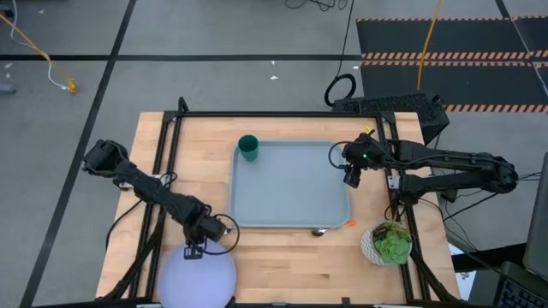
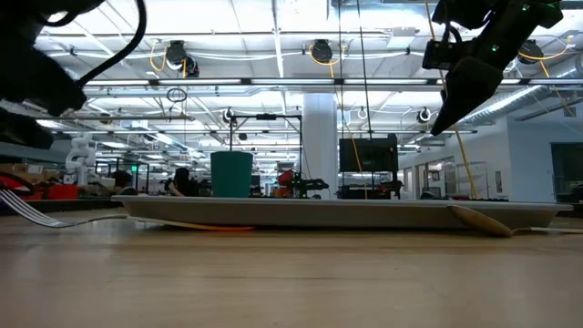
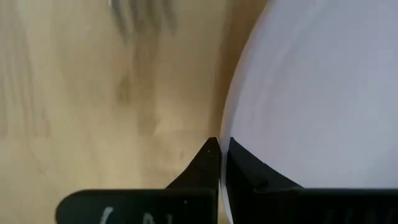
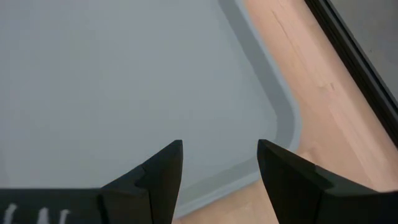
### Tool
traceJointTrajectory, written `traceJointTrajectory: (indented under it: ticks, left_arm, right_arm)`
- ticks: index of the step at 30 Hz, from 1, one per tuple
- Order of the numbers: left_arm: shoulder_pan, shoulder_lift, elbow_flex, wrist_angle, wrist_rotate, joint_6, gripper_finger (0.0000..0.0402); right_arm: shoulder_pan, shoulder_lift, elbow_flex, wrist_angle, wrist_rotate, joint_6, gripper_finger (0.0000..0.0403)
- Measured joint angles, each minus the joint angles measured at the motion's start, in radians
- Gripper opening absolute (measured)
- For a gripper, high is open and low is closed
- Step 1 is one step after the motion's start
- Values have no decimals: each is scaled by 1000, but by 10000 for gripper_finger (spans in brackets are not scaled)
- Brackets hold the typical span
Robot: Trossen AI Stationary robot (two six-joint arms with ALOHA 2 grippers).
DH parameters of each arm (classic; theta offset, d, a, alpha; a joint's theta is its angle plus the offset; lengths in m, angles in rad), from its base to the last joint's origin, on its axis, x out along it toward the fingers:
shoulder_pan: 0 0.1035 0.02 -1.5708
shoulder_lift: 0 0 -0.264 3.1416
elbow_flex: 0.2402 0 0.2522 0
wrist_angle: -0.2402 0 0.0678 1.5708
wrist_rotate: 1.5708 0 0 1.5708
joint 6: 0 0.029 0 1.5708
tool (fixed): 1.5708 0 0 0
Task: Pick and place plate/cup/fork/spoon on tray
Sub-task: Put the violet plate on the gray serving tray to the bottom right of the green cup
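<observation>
The pale lavender-blue plate (image 1: 199,281) is at the table's near left. My left gripper (image 1: 195,249) is at its far rim, shut on it. The grey-blue tray (image 1: 291,192) lies mid-table, with the dark green cup (image 1: 248,147) standing in its far left corner. My right gripper (image 1: 351,176) hangs open and empty above the tray's right part (image 4: 124,74). The spoon (image 1: 330,229) lies along the tray's near rim, orange handle to the right. The fork's tines (image 2: 36,213) show at the left of the low view, and blurred in the left wrist view (image 3: 140,18). My left gripper pinches the plate's far rim (image 3: 227,134) between its two fingers, one finger on the plate's upper face and one on the outer side. The fingers point down, slanting toward the near edge. Whether the plate is off the table, I cannot tell.
A small white bowl of green leaves (image 1: 390,243) stands right of the tray's near right corner. A black frame (image 1: 274,114) runs round the table's far and side edges. Bare wood lies between the plate and the tray.
</observation>
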Motion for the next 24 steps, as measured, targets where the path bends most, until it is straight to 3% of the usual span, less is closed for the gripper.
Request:
traceJointTrajectory:
  ticks: [6, 13, 19, 24]
  left_arm:
    - [51, 1, 64, 14, -14, 3, 6]
    - [156, 1, 165, 12, -28, -99, 6]
    - [256, 1, 267, 11, -148, -172, 6]
    - [347, 1, 358, -16, -241, -82, 6]
  right_arm:
    - [0, 0, 0, -4, 0, 5, 199]
    - [0, 0, 0, -4, 0, 5, 199]
    - [0, 0, 0, -3, 0, 5, 199]
    - [0, 0, 0, 3, -2, 2, 199]
